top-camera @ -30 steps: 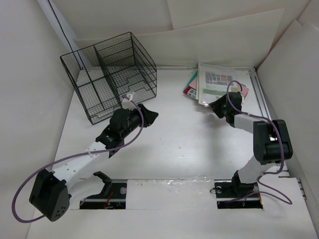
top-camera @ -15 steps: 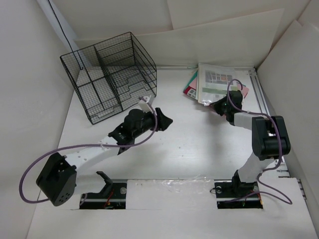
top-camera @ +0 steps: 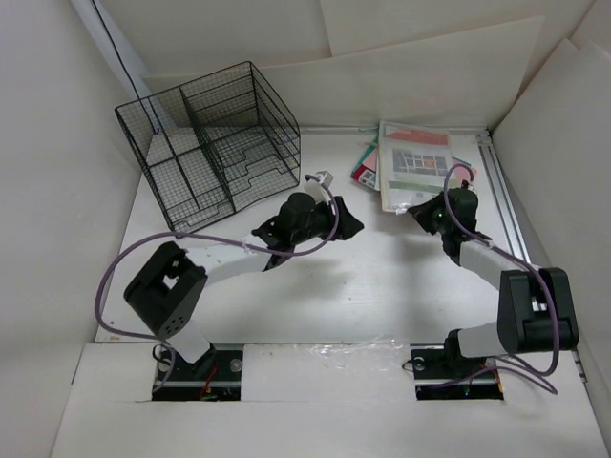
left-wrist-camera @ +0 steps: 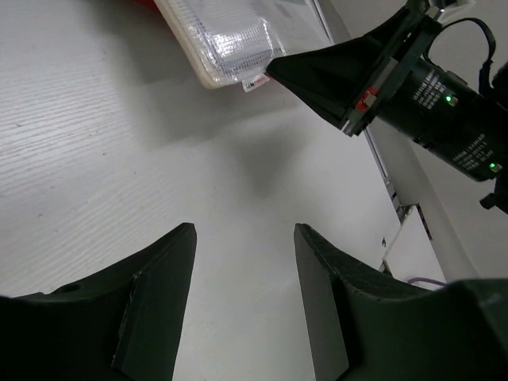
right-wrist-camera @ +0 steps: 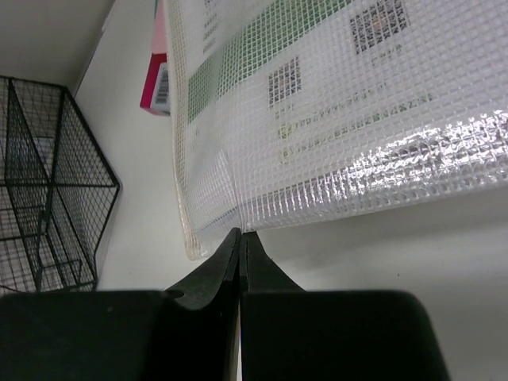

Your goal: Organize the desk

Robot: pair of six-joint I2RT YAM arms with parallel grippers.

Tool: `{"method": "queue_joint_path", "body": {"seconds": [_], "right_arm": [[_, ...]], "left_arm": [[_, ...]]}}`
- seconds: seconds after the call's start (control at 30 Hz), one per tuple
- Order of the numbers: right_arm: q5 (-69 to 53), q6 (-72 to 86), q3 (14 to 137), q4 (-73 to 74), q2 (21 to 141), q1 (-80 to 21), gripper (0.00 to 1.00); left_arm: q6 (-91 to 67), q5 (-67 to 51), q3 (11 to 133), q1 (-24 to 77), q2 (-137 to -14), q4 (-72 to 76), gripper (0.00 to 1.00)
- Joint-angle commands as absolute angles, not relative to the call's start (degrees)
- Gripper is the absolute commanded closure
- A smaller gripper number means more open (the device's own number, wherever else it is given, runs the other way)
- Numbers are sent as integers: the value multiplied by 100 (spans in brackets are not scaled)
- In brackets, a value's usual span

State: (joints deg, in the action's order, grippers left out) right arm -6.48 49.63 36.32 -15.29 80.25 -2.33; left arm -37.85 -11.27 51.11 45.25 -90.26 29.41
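Desk lies flat; rail runs near-to-far along its right edge.

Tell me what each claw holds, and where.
Right claw: shut on the mesh pouch, pinching its near edge by a corner. Left claw: open, holding nothing.

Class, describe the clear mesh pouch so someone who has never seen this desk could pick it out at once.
Find the far right corner of the desk, beside the metal rail, where flat items lie stacked. The clear mesh pouch lies on top, its near edge pinched by the right gripper. Unlike the pink booklet beneath, it is see-through and gridded, showing green-and-white print.
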Motion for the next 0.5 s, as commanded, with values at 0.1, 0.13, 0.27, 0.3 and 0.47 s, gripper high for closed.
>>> {"method": "queue_joint_path", "body": {"seconds": [0.1,0.13,0.27,0.3,0.47], "right_arm": [[-914,4526,3156,-1161,7191,-413,100],[-914,4474,3025,-1108,6946,-474,100],[-984,4421,2839,-923,6462,-536,100],[-1037,4421,2839,-827,6382,-536,100],[-1090,4315,2787,-580,6074,-650,100]], "left_arm": [[-4148,-1538,5923,4518,-9895,3560,51],[-4227,-1590,6080,4518,-10166,3655,51],[-4429,-1819,6529,4518,-10888,3849,51],[-4430,-1819,6617,4518,-11011,3850,52],[-4430,-1767,7153,4518,-11618,3902,52]]}}
